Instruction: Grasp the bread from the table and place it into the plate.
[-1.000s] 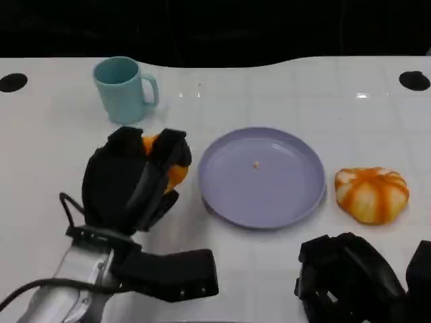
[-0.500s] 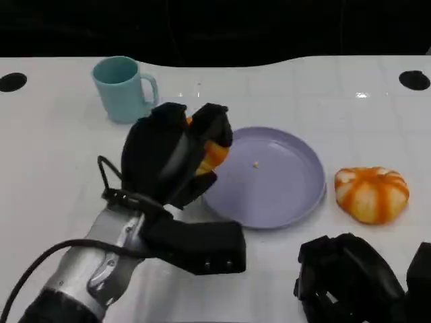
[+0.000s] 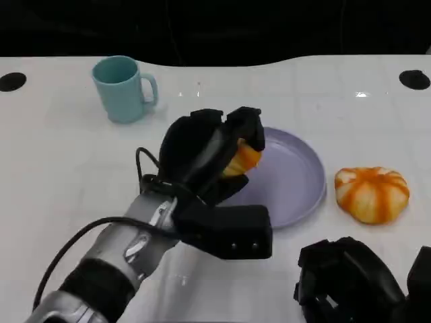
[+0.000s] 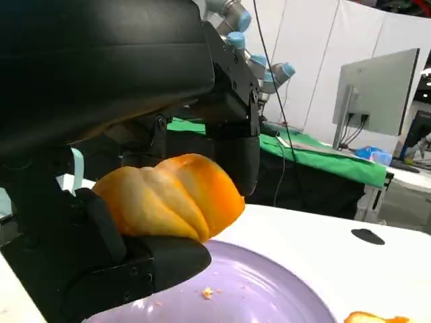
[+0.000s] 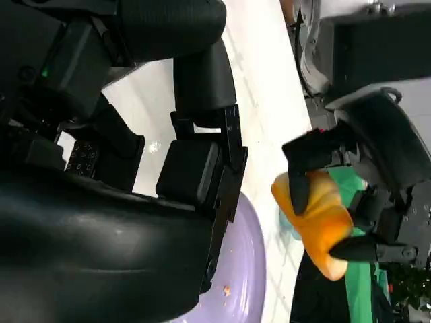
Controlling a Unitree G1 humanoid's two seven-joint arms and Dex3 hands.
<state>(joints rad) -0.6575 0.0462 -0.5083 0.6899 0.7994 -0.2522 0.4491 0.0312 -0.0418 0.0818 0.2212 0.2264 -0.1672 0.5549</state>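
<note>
Two orange ridged breads: one (image 3: 244,159) clamped in the left hand's (image 3: 202,161) fingers above one round lilac plate (image 3: 296,182), one (image 3: 372,194) on the white desk (image 3: 54,161) beyond. Right hand's (image 3: 350,282) fingers: empty; open or closed, cannot tell.

Two pieces of bread are out here: one (image 3: 244,159) up in the left hand (image 3: 205,161), over the near-left rim of the plate, and one (image 3: 372,194) lying on the worktop (image 3: 60,168) just right of the plate. There is one plate (image 3: 296,182), purple, with a single crumb (image 4: 207,293) in it. One mug (image 3: 123,88), pale blue, stands at the far left. Two black hands are in play; the right hand (image 3: 350,282) sits low at the near edge. Two dark round spots mark the worktop's far corners, one (image 3: 12,82) left, one (image 3: 413,80) right.
</note>
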